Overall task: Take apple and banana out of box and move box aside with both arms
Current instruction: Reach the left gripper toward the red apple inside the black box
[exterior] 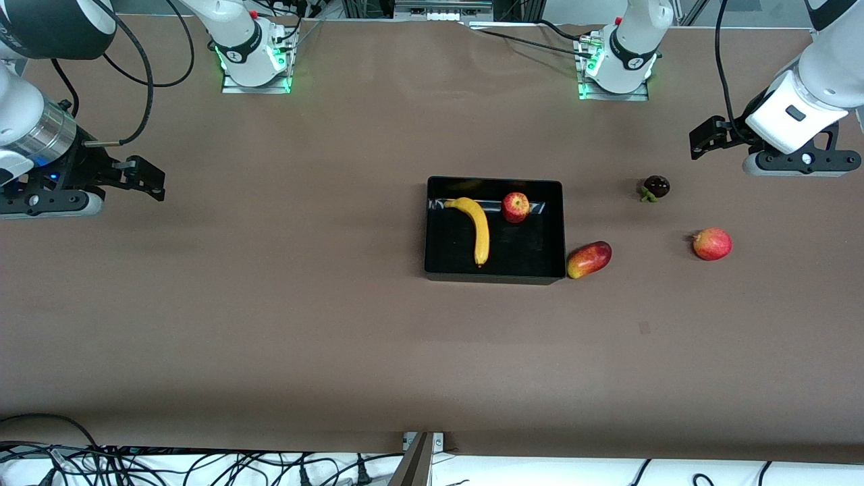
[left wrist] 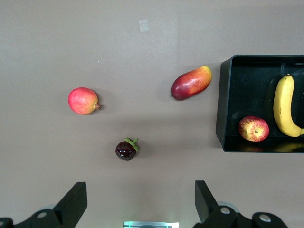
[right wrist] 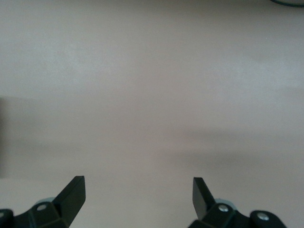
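The box (exterior: 495,273) sits near the middle of the counter (exterior: 270,324). In it lie the banana (exterior: 476,226) and, beside it toward the left arm's end, the apple (exterior: 516,206), apart from each other. A mango (exterior: 588,259) lies just beside the box's corner toward the left arm's end. Farther toward that end lie a mangosteen (exterior: 655,187) and, nearer the front camera, a pomegranate (exterior: 712,244).
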You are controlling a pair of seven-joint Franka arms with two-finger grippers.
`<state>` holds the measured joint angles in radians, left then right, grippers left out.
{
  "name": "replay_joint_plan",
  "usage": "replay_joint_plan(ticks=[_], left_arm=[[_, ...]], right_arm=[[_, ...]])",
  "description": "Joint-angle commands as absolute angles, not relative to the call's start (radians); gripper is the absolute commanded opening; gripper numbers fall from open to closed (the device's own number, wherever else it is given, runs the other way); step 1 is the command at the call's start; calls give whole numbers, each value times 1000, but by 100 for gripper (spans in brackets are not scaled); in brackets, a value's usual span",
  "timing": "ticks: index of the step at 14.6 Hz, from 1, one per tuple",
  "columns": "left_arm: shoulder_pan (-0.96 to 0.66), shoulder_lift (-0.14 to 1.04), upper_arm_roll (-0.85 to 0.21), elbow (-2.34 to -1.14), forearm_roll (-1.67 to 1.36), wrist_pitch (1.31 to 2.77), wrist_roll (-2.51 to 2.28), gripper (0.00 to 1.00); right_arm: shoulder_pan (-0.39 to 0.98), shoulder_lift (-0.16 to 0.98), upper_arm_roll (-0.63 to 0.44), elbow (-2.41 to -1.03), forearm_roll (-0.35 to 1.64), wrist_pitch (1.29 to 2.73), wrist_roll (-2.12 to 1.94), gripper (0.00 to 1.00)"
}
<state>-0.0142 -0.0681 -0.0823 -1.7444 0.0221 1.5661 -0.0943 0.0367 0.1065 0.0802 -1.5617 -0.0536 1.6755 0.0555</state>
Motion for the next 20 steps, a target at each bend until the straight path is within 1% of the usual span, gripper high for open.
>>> replay_joint_plan(ticks=[1, 5, 8, 9, 10, 13, 14, 16, 18, 20], left_arm=[[-11, -29, -89, -1672, 14, 1507, -78, 100], [-21, 23, -94, -1603, 0, 1451, -77, 100], [-63, 57, -121, -1635, -18, 1359, -78, 100], [-67, 110, -139, -1629, -24, 1379, -99, 100], [-67, 148, -175, -1626, -59, 1429, -151, 100], [-132, 262, -250, -1626, -83, 1631, -442, 100], [-170, 299, -252, -1628, -83, 1696, -519, 100], [-248, 372, -250, -1634, -60, 1768, -586, 100], [-302, 451, -252, -1649, -32, 1790, -592, 100], [-325, 480, -252, -1702, -31, 1860, -597, 100]], right_arm=[[31, 103, 89, -1554, -60, 1658, 38, 100], [31, 103, 89, -1552, -61, 1631, 41, 100], [31, 103, 89, -1552, -61, 1631, 41, 100], [31, 103, 89, -1552, -61, 1631, 41, 100], [31, 103, 89, -1552, -61, 1631, 41, 100], [31, 103, 89, -1552, -61, 1631, 41, 100], [31, 103, 89, -1552, -61, 1631, 43, 100], [31, 103, 89, -1552, -61, 1631, 41, 100], [31, 103, 89, -1552, -61, 1629, 41, 100], [31, 101, 89, -1552, -61, 1628, 41, 100]])
